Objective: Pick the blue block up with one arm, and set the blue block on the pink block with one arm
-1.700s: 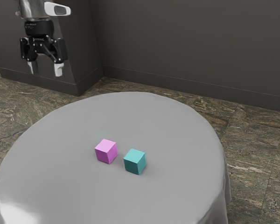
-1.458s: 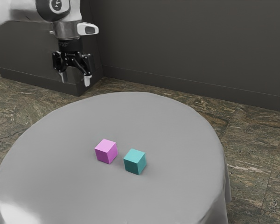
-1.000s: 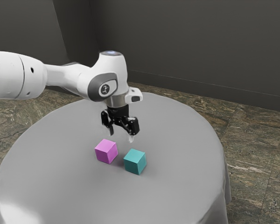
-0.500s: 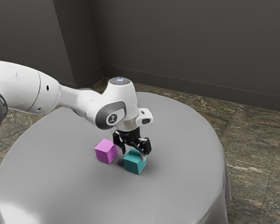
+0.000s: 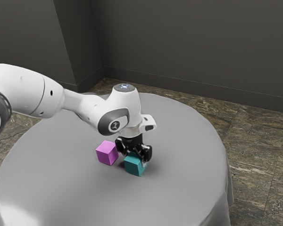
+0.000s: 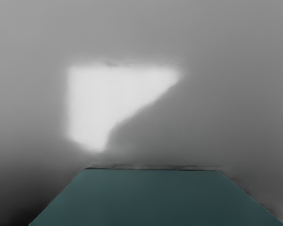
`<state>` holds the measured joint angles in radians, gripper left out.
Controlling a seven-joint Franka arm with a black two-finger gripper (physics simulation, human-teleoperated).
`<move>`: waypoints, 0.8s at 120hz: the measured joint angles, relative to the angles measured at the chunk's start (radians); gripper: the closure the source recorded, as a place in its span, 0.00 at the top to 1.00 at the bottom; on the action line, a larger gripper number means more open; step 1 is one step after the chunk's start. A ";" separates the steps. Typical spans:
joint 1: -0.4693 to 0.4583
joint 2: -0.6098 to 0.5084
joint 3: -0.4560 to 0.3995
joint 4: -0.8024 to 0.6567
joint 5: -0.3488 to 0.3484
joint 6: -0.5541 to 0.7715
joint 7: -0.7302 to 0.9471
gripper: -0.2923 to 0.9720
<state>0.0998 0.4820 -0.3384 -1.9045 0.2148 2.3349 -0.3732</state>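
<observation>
The blue block (image 5: 135,166), teal in colour, rests on the round grey table (image 5: 179,141) near its middle. The pink block (image 5: 106,153) stands just beside it, toward the exterior view's left, a small gap between them. My gripper (image 5: 133,157) is down over the blue block, open, with one finger on each side of its upper part and the block's top hidden under the hand. In the wrist view the blue block's top face (image 6: 155,197) lies directly under the hand, with grey tabletop (image 6: 226,94) beyond it.
The table is draped in a grey cloth whose edge (image 5: 228,188) drops off at the exterior view's right. Dark walls and a column (image 5: 75,42) stand behind, over a stone floor. My white arm (image 5: 61,101) reaches in over the table.
My arm swung from the back left corner down to the table's middle. In the last half second the open gripper sank from just above the blue block to around it. The blocks have not moved.
</observation>
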 joint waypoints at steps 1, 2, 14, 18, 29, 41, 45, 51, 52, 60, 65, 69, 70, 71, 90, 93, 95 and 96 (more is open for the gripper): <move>0.000 0.000 0.000 0.000 0.001 -0.002 -0.001 0.62; 0.000 0.000 0.000 0.000 0.002 -0.004 -0.001 0.62; 0.000 -0.001 0.001 0.001 0.009 -0.019 -0.008 0.57; 0.000 -0.001 0.001 0.002 0.011 -0.023 -0.010 0.56; 0.000 -0.009 0.001 0.007 0.016 -0.035 -0.017 0.54; 0.001 -0.051 0.004 0.032 0.019 -0.070 -0.024 0.53; 0.005 -0.071 0.004 0.043 0.020 -0.085 -0.025 0.53; 0.021 -0.105 0.003 0.048 0.021 -0.103 -0.026 0.53; 0.025 -0.113 0.001 0.046 0.021 -0.106 -0.026 0.53; 0.089 -0.183 -0.043 -0.003 0.021 -0.123 -0.026 0.53; 0.126 -0.213 -0.061 -0.027 0.022 -0.131 -0.025 0.53; 0.153 -0.233 -0.071 -0.047 0.022 -0.135 -0.024 0.53; 0.160 -0.237 -0.073 -0.052 0.022 -0.136 -0.024 0.53; 0.168 -0.241 -0.076 -0.057 0.022 -0.137 -0.024 0.53; 0.249 -0.259 -0.105 -0.086 0.022 -0.146 -0.012 0.53; 0.266 -0.258 -0.116 -0.087 0.023 -0.147 -0.009 0.53; 0.279 -0.257 -0.124 -0.088 0.023 -0.148 -0.008 0.53; 0.284 -0.257 -0.127 -0.088 0.023 -0.149 -0.007 0.53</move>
<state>0.3843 0.2249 -0.4659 -1.9922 0.2378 2.1864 -0.3798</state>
